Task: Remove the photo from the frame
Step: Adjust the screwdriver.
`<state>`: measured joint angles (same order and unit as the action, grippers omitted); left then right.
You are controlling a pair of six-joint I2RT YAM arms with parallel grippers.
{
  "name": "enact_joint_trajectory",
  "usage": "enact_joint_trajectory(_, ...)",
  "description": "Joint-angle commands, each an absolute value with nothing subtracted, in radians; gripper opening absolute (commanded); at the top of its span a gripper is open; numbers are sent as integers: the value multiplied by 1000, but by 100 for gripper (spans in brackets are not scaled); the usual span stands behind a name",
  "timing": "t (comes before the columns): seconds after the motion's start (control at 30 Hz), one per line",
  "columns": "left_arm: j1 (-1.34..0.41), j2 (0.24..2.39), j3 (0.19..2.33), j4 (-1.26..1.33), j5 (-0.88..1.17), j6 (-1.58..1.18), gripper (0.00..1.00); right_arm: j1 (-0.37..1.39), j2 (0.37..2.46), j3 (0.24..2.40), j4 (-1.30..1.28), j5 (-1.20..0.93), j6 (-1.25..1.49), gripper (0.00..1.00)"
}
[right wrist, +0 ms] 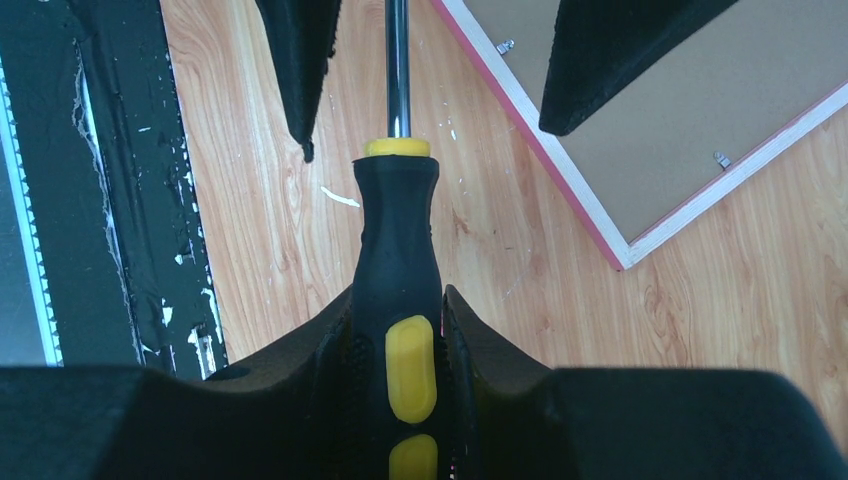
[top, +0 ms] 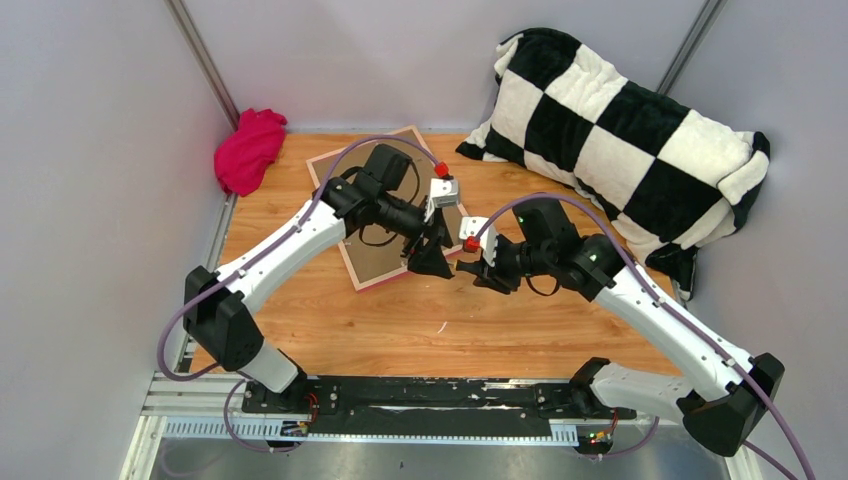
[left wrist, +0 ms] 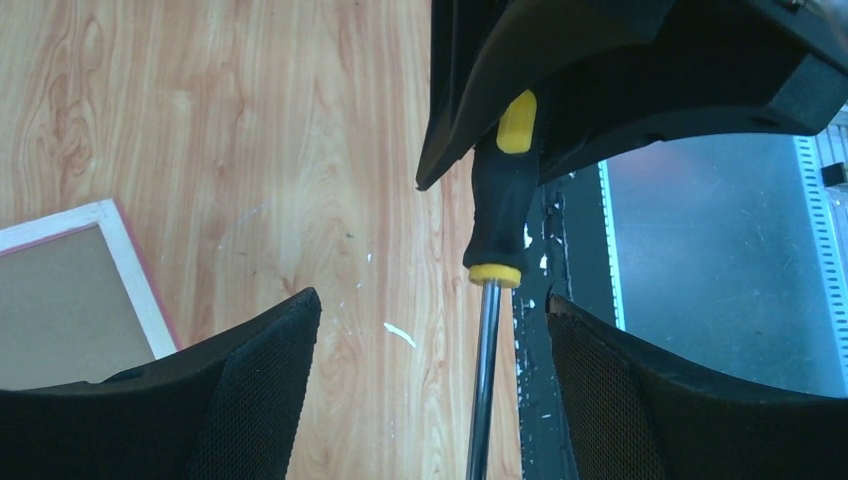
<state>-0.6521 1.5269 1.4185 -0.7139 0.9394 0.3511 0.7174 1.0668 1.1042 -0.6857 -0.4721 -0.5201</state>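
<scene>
**Screwdriver [right wrist: 400, 250] held out between the grippers, frame face down**

The right gripper [right wrist: 400, 320] is clamped on the screwdriver's black and yellow handle. The steel shaft points away from it, toward the left gripper [left wrist: 430, 310]. That gripper's jaws stand wide on either side of the shaft, and neither finger touches it. This looks like a handover: one arm offers the tool by its far end so the other can close on it. It could also be that the left arm is only steadying the shaft. The pictures do not settle which.

The frame [right wrist: 583, 200] lies flat on the table [top: 400, 330], just left of where the grippers meet, with its brown board [right wrist: 680, 130] facing up. It probably lies this way because the back is where it opens. Small metal clips [right wrist: 718, 158] sit along the inner edge and pin the board in. The screwdriver's tip, which is out of view here, would suit prying or turning them.

The photo cannot be seen. It is presumably under the board, facing the table, so the task has hardly begun. The clips are in place and the board is seated.

The right gripper hangs above bare wood beside the frame and the left one over its edge, which keeps the exchange close to the frame. If the right gripper lets go before the left has closed, the tool could fall on the frame's corner.
</scene>
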Motion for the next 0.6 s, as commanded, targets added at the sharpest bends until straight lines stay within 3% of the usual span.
enact_joint_trajectory(0.0, -667, 1558, 1473, -723, 993, 328, 83, 704, 1057, 1094, -664, -504, -524, 0)
enact_joint_trajectory(0.23, -703, 1595, 1489, -723, 994, 319, 73, 703, 1069, 1097, -661, -510, -514, 0)
enact_joint_trajectory(0.37, -707, 1599, 1493, -723, 997, 321, 57, 704, 1071, 1094, -660, -509, -512, 0)
enact_joint_trajectory(0.47, -708, 1601, 1495, -724, 1001, 321, 36, 703, 1073, 1094, -658, -507, -509, 0)
enact_joint_trajectory(0.57, -710, 1604, 1501, -724, 1004, 320, 8, 702, 1085, 1098, -655, -498, -488, 0)
